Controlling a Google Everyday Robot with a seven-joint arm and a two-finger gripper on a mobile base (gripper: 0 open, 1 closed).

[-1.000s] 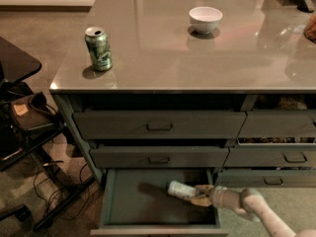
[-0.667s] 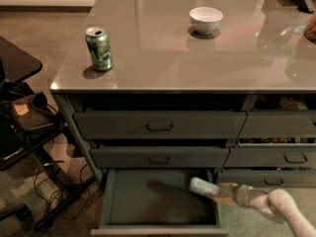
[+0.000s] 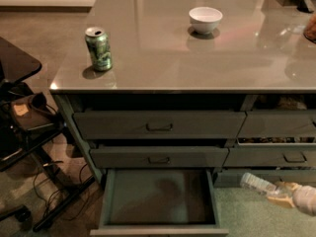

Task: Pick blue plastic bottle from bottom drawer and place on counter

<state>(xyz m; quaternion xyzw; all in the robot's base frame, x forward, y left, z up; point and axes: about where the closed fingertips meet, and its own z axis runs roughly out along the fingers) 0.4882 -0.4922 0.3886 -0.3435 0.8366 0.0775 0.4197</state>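
Camera view: small clear plastic bottle [image 3: 256, 183], pale blue label, hangs right of open bottom drawer [image 3: 158, 196]; gripper [image 3: 280, 195] at lower right, fingers clamped on its end. Likely light, slippery, squashy: grip gently.

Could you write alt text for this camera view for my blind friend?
The robot's gripper, at the picture's lower right, holds the blue plastic bottle just outside the open bottom drawer. Above, the counter carries a green can and a white bowl.
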